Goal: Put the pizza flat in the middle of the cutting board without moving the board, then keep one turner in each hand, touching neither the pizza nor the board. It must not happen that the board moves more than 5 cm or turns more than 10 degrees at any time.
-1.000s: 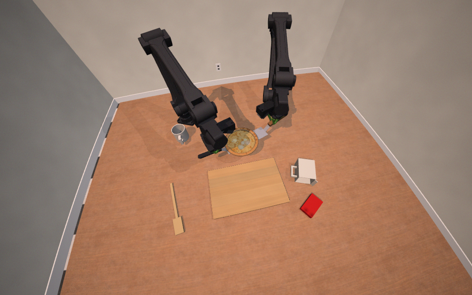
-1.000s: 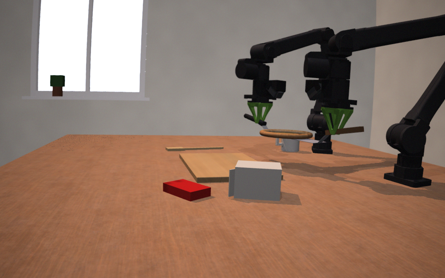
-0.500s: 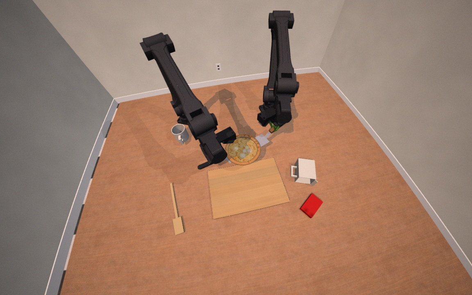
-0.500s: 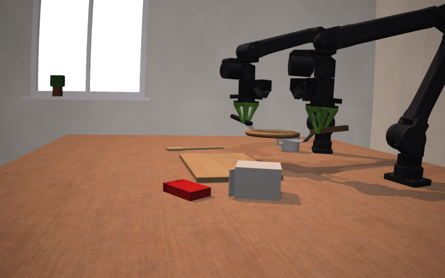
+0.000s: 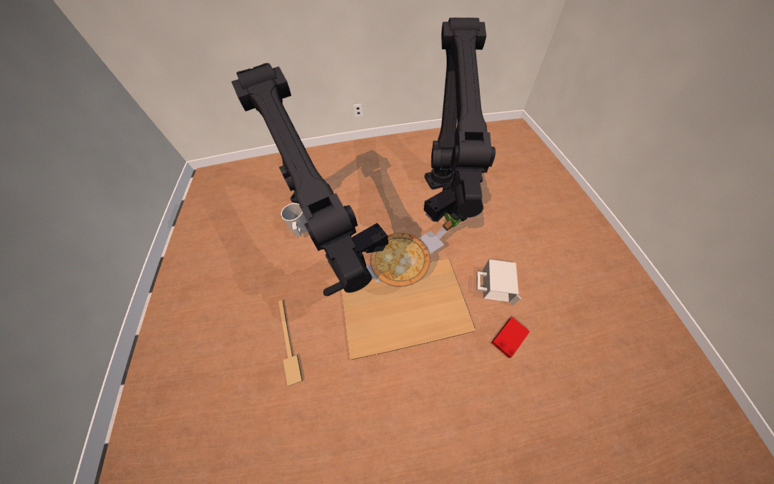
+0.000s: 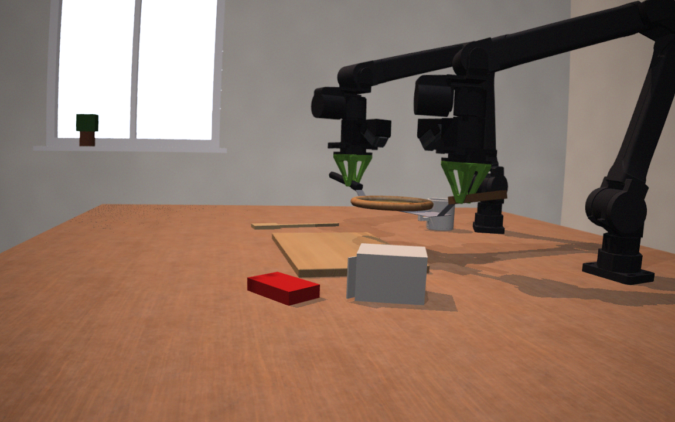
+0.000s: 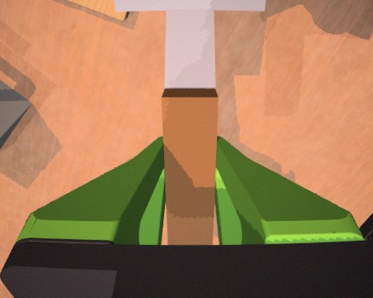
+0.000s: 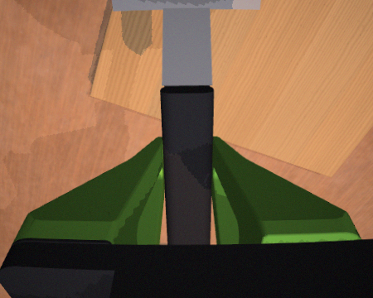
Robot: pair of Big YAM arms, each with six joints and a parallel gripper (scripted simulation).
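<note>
The pizza (image 5: 400, 259) hangs level above the table on two turner blades, over the far edge of the wooden cutting board (image 5: 404, 310). In the exterior view the pizza (image 6: 391, 203) is clearly higher than the board (image 6: 324, 251). My right gripper (image 5: 365, 277) is shut on the black-handled turner (image 8: 186, 165), whose blade is under the pizza's rim. My left gripper (image 5: 451, 219) is shut on the brown-handled turner (image 7: 189, 161).
A wooden spatula (image 5: 289, 345) lies left of the board. A white box with a handle (image 5: 500, 279) and a red block (image 5: 510, 337) lie right of it. A grey mug (image 5: 292, 216) stands beside the right arm. Both arm bases stand at the back.
</note>
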